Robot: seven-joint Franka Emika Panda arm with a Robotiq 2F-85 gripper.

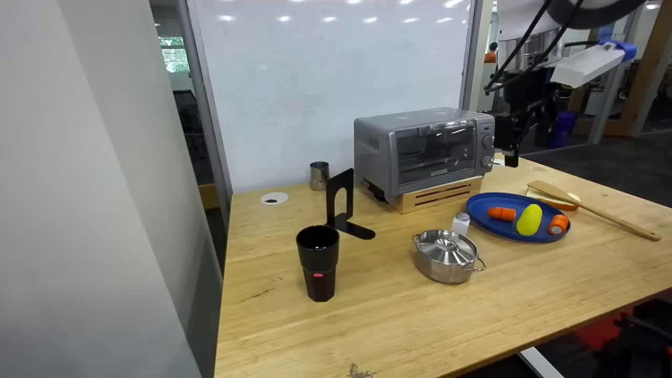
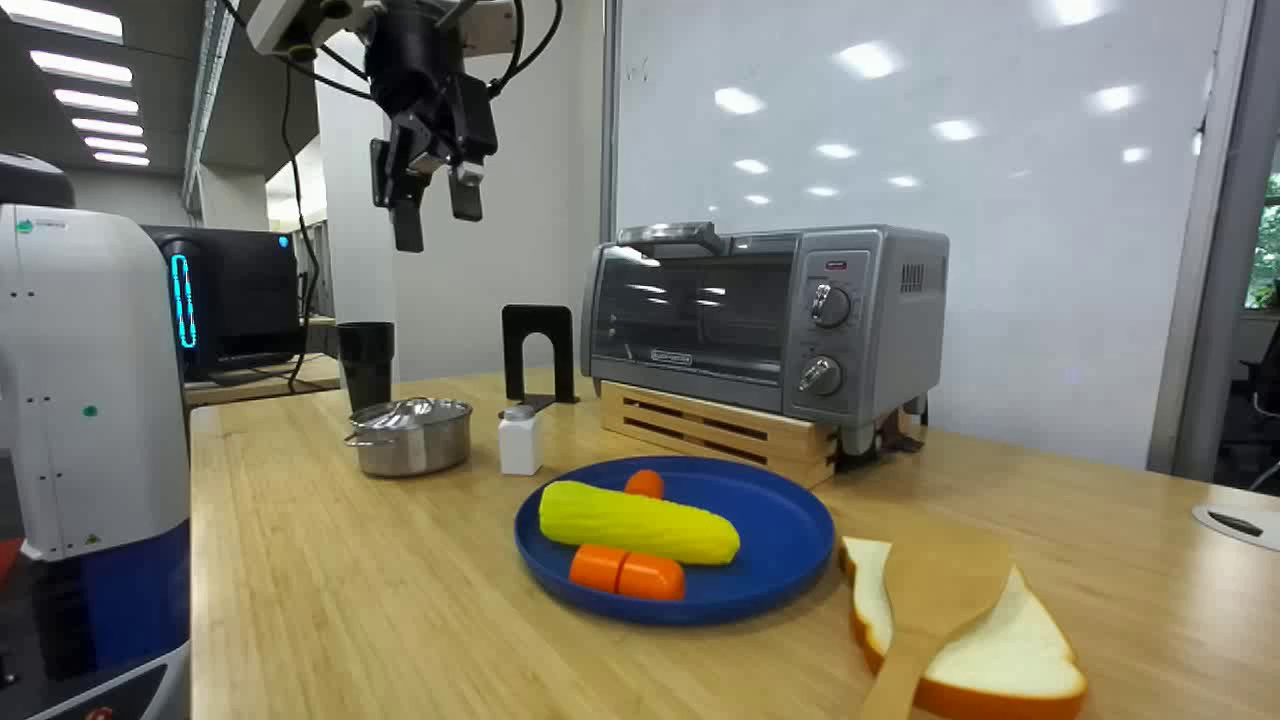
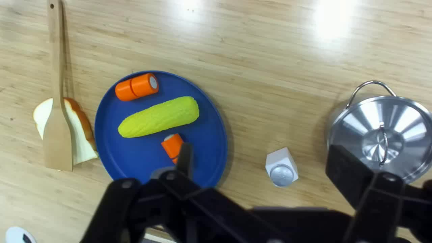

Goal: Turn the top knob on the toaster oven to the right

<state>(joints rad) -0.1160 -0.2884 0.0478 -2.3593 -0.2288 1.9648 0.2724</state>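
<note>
The grey toaster oven (image 2: pixel 690 310) stands on a slatted wooden stand against the whiteboard, its door shut. It also shows in an exterior view (image 1: pixel 433 152). Its top knob (image 2: pixel 830 305) sits above a lower knob (image 2: pixel 820 376) on the front panel. The top knob's grip looks near vertical; its marks are too small to read. The top knob also shows in an exterior view (image 1: pixel 487 141). My gripper (image 2: pixel 437 212) is open and empty, high above the table, pointing down, apart from the oven. In the wrist view its fingers (image 3: pixel 261 153) are spread wide; the knobs are out of view there.
Below lie a blue plate (image 3: pixel 212 145) with yellow corn (image 3: pixel 160 117) and orange carrot pieces (image 3: pixel 137 86), a white shaker (image 3: pixel 281 167) and a lidded pot (image 3: pixel 381 131). A wooden spatula (image 3: pixel 58 138) rests on bread (image 3: pixel 81 148). A black bookend (image 1: pixel 331 202) and black cup (image 1: pixel 318 257) stand farther off.
</note>
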